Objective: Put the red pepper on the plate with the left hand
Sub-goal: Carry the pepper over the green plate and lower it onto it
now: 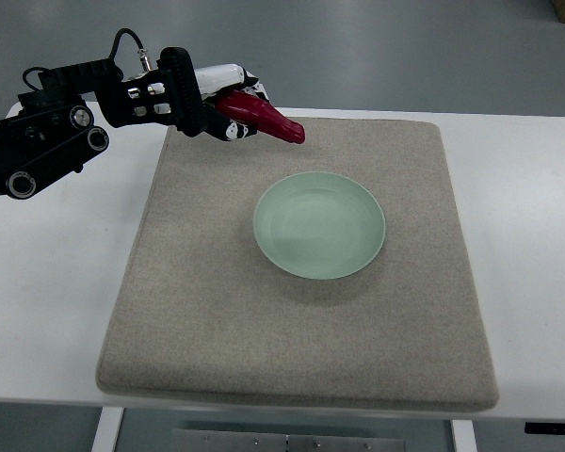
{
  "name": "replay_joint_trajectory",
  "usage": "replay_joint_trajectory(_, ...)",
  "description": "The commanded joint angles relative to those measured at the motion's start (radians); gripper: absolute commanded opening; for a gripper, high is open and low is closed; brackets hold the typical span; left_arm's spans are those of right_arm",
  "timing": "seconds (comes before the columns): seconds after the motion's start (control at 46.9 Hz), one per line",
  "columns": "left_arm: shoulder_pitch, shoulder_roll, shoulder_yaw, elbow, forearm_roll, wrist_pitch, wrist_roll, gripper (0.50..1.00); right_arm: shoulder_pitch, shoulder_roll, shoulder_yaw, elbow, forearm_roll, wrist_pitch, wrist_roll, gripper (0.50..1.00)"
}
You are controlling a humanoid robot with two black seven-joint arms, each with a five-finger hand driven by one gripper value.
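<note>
A long red pepper (264,117) is held in my left hand (228,105) above the far left corner of the beige mat. The fingers are curled around its thick end, and its tip points right and toward the plate. A pale green plate (319,224) sits empty at the middle of the mat, to the right of and nearer than the hand. My left arm (66,118) reaches in from the left edge. My right arm is out of view.
The beige mat (217,320) covers most of a white table (47,282). The table's front edge runs along the bottom, with grey floor beyond the far edge.
</note>
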Motion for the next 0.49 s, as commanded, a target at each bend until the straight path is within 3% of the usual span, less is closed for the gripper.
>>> replay_joint_trajectory(0.0,0.007,-0.031,0.006,-0.030,0.003,-0.001,0.000,0.500,0.000,0.000,0.000,0.000,0.000,0.000,0.000,0.928)
replay_joint_trajectory(0.213,0.019,-0.120,0.040,-0.036,0.017,-0.001,0.000,0.500,0.000,0.000,0.000,0.000,0.000,0.000,0.000,0.928)
replay_joint_trajectory(0.47,0.059,-0.151,0.066,-0.027,0.019,0.005,0.000,0.500,0.000,0.000,0.000,0.000,0.000,0.000,0.000,0.928)
